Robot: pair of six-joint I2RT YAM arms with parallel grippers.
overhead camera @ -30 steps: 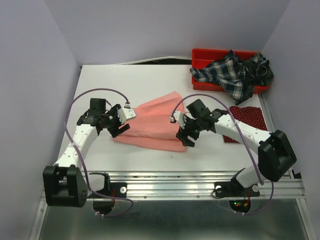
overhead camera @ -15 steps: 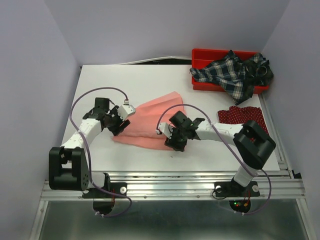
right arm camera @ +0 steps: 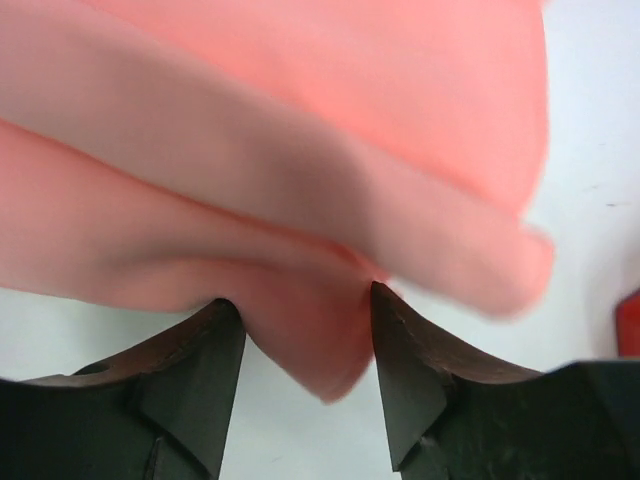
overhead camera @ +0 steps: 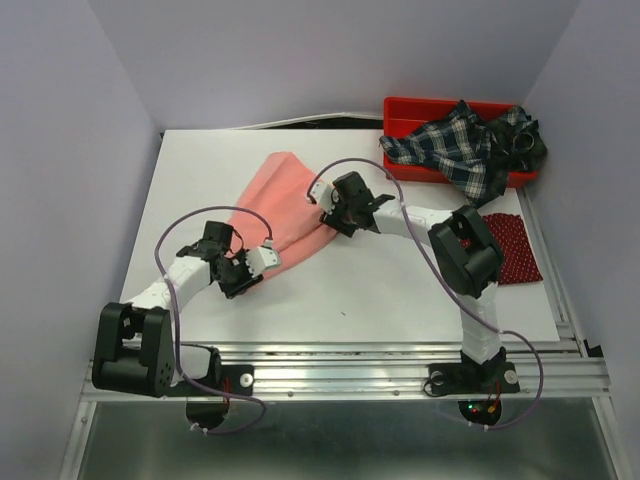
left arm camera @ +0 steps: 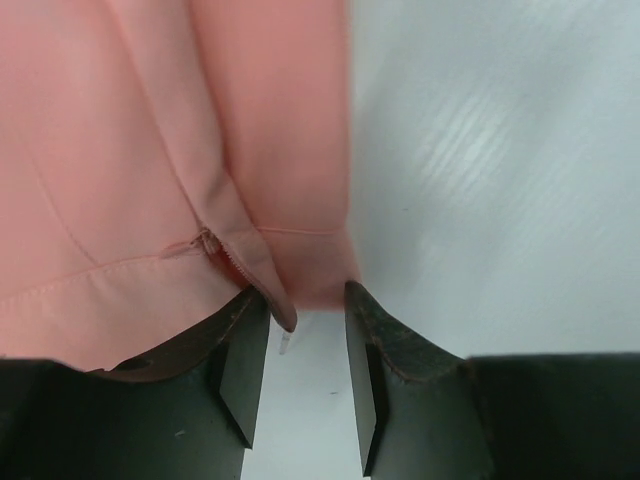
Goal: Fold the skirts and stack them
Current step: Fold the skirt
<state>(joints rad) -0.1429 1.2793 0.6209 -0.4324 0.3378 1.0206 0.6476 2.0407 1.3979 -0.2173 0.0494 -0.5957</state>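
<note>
Your salmon-pink skirt (overhead camera: 275, 195) lies as a narrow folded band slanting across the middle of the white surface (overhead camera: 400, 290). Your left claw (left arm camera: 306, 320) is part open around its near, zippered waistband corner, and your right claw (right arm camera: 300, 330) is open around a bunched fold at its right edge. The navy-and-white plaid skirt (overhead camera: 465, 150) sits heaped over the red bin (overhead camera: 400, 108) at the far right, and the dark red dotted skirt (overhead camera: 518, 250) lies flat near the surface's right edge, partly hidden behind your right arm.
</note>
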